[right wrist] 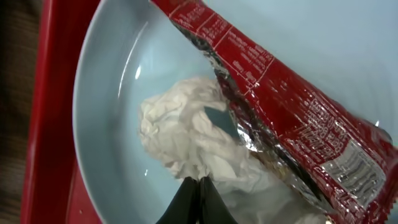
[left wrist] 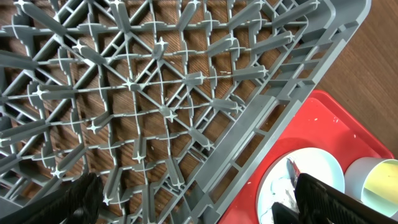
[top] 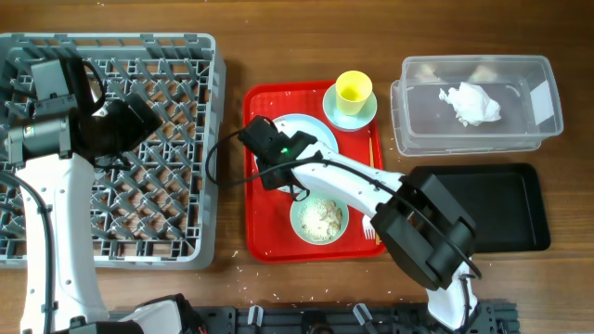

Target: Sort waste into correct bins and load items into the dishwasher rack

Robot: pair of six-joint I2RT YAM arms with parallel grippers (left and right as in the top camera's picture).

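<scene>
My right gripper (right wrist: 200,185) is shut, its tips pinching a crumpled white napkin (right wrist: 186,137) on the pale blue plate (right wrist: 106,124). A red foil wrapper (right wrist: 280,93) lies across the napkin. From overhead this gripper (top: 263,148) is over the plate (top: 311,130) on the red serving tray. My left gripper (left wrist: 199,208) is open and empty above the grey dishwasher rack (left wrist: 155,93), near its right edge (top: 153,116). A yellow cup (top: 354,89) stands on a saucer (top: 366,113). A bowl (top: 318,220) holds rice scraps. A white fork (top: 369,226) and chopsticks (top: 372,153) lie on the tray's right side.
The clear tub (top: 520,74) at the back right holds another white napkin (top: 471,102). The black tray (top: 506,209) lies in front of it. The red serving tray (top: 264,237) sits between the rack (top: 111,223) and the bins.
</scene>
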